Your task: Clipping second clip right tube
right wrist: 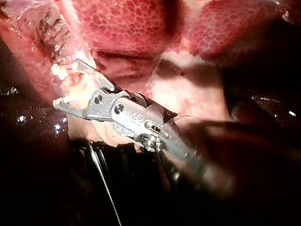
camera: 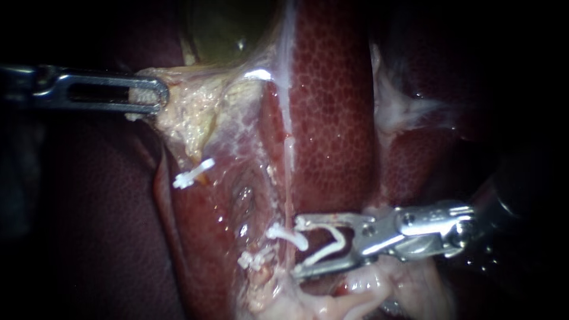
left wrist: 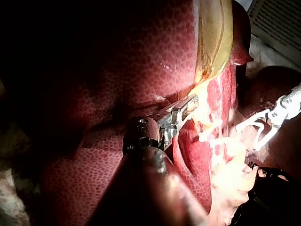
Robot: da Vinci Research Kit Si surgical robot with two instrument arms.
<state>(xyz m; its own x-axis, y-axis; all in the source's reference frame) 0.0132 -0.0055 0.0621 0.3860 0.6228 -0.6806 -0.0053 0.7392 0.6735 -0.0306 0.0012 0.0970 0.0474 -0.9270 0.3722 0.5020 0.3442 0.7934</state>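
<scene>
Dark red liver (camera: 332,118), finely speckled in a honeycomb pattern.
The gallbladder (camera: 228,29) is olive-yellow, the fatty tissue (camera: 195,112) cream and pale yellow. The set clips (camera: 192,176) and the held clip (camera: 317,255) are white. The left tool (camera: 151,95) and right tool (camera: 298,248) are silver-grey.

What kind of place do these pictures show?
Probably a surgical training bench: a liver and gallbladder lie in the open, my left instrument grips pale tissue, my right instrument holds a white clip.
</scene>
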